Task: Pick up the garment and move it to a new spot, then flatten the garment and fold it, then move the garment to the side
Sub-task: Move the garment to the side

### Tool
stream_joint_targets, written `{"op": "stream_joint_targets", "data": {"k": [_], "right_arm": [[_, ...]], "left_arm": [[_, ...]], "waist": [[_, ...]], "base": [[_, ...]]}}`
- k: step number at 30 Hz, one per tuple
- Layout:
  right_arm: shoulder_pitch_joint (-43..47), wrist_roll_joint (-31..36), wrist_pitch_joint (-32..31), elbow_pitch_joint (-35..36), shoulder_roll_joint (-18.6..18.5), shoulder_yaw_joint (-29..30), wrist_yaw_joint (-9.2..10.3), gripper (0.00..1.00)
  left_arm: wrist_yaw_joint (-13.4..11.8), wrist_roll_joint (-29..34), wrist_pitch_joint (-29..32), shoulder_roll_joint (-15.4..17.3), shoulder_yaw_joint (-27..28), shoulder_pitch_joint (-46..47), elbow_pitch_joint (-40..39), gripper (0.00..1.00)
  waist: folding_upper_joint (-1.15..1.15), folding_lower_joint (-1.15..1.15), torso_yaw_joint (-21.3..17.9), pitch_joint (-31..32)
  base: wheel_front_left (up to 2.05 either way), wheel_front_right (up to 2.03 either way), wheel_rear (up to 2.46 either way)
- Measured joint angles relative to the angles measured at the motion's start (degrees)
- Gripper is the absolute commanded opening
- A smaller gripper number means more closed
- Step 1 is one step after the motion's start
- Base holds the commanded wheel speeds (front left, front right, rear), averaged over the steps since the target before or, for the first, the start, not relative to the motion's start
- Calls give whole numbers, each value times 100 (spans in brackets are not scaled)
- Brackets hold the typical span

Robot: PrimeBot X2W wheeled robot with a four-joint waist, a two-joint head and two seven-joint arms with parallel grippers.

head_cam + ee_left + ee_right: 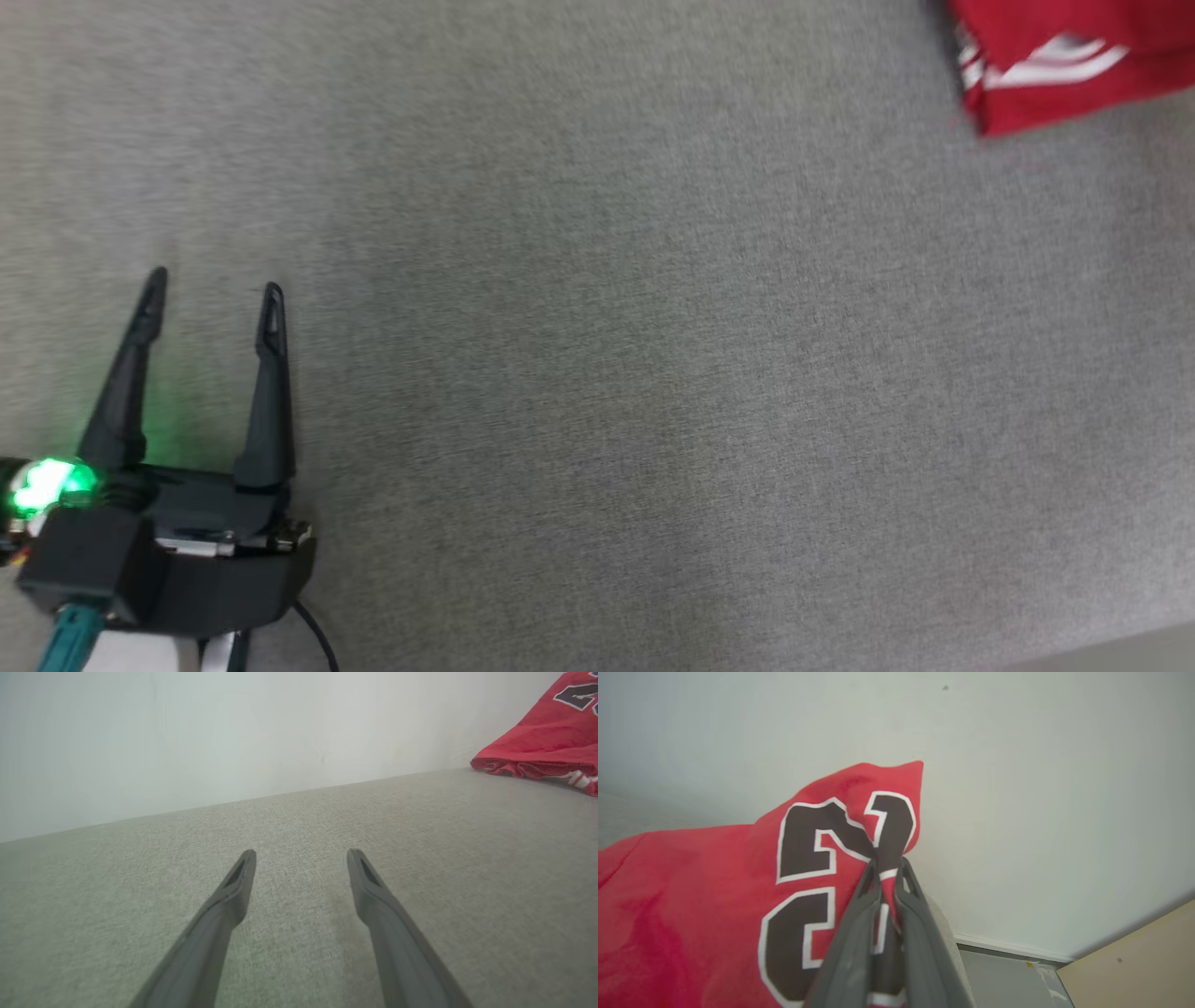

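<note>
Near the left edge of the grey surface (597,373): left gripper (215,280) spread wide, holding nothing. Way over at the far right corner: red garment (1055,65), pinched tight by the right gripper (887,865). Looks mid-carry, honestly; can't tell if folded yet.

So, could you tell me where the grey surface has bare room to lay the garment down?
Nearly all the surface is bare: the stretch from the open left gripper at the near left to the garment at the far right. It is crowded only in that corner, where the right gripper pinches the garment.
</note>
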State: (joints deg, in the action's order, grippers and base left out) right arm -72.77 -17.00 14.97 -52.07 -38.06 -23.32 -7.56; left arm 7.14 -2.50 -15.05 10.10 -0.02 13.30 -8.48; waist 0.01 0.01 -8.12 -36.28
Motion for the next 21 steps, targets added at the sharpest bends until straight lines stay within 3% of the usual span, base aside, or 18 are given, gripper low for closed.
{"op": "stream_joint_targets", "data": {"k": [9, 21], "right_arm": [[-705, 211, -99, -136, -343, -165, 1, 0], [-975, 378, -108, -152, -355, -60, 0, 0]], "left_arm": [[2, 60, -8, 175, 69, -53, -694, 100], [-29, 225, -27, 394, 248, -304, -1366, 100]], "waist": [[-2, -1, -277, -470], [-2, -2, -695, -773]], "base": [[0, 0, 0], [0, 0, 0]]}}
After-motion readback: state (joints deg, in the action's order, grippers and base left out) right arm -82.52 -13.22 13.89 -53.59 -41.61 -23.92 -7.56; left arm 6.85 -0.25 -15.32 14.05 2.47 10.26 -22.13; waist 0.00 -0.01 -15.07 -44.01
